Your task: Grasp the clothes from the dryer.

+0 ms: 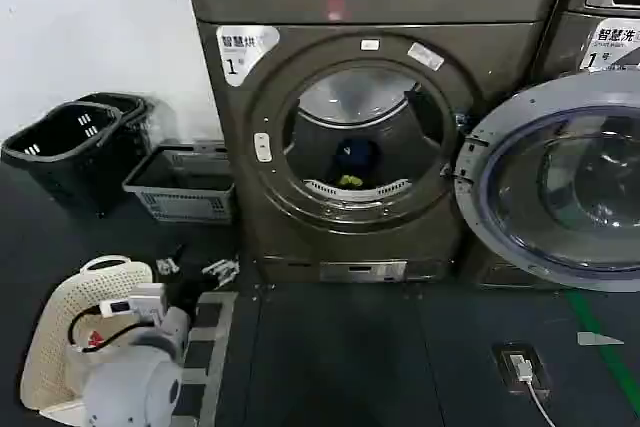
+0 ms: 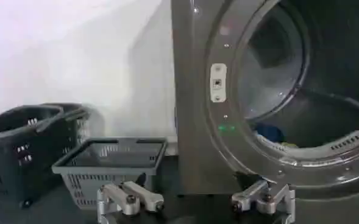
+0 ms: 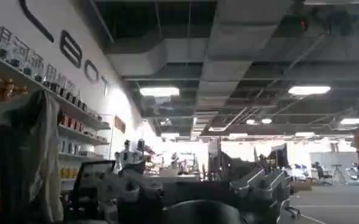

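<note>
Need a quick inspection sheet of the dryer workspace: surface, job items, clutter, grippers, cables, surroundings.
Surface: dark floor, green tape line at right.
Job's things: dryer door swung open to the right; dark blue garment and yellow-green piece lie inside the drum.
Clutter: black baskets, grey basket, cream basket.
Grippers: left gripper open, low, outside the drum; right gripper nothing seen.
Cables: white cable plugged into a floor socket.
Surroundings: white wall, neighbouring machine.

Clothes (image 1: 352, 169), seemingly two pieces, lie in the dryer (image 1: 300, 207) drum.
</note>
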Controlling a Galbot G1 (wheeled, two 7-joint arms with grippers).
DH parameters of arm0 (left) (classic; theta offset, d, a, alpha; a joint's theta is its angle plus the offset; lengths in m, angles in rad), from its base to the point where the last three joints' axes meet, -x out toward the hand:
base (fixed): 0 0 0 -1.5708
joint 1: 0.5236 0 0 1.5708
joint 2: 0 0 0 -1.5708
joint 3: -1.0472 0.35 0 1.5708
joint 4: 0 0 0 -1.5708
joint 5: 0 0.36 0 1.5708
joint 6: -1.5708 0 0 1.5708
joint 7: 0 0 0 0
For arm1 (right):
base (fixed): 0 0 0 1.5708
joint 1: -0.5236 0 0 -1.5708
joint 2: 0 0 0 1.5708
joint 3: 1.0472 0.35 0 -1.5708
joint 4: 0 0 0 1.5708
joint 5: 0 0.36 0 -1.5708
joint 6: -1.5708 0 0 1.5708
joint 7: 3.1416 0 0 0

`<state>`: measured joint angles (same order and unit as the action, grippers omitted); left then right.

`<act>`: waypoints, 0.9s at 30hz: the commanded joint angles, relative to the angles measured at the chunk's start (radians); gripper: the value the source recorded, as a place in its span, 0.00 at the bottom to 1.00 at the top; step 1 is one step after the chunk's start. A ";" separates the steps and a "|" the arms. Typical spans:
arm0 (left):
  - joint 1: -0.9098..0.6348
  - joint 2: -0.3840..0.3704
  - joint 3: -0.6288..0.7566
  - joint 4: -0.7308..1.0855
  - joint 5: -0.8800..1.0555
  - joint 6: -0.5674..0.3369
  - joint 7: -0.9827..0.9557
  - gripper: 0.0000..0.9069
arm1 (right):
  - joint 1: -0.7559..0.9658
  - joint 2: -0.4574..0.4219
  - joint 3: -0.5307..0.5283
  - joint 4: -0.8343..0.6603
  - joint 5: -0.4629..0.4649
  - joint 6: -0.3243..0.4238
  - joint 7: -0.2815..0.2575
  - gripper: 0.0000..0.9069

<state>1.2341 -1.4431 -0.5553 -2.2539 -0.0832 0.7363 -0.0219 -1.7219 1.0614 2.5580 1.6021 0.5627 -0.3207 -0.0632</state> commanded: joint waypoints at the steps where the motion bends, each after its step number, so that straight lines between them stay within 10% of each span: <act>1: 0.006 -0.001 0.000 -0.003 0.002 0.049 0.001 1.00 | -0.001 0.003 -0.020 -0.013 0.026 0.082 0.027 1.00; 27: 0.009 0.000 0.002 -0.008 0.005 0.049 0.008 1.00 | 0.009 0.004 -0.046 -0.021 0.034 0.105 0.054 1.00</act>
<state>1.2438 -1.4434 -0.5544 -2.2644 -0.0793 0.7363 -0.0149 -1.7130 1.0634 2.5136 1.5802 0.5983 -0.2192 -0.0137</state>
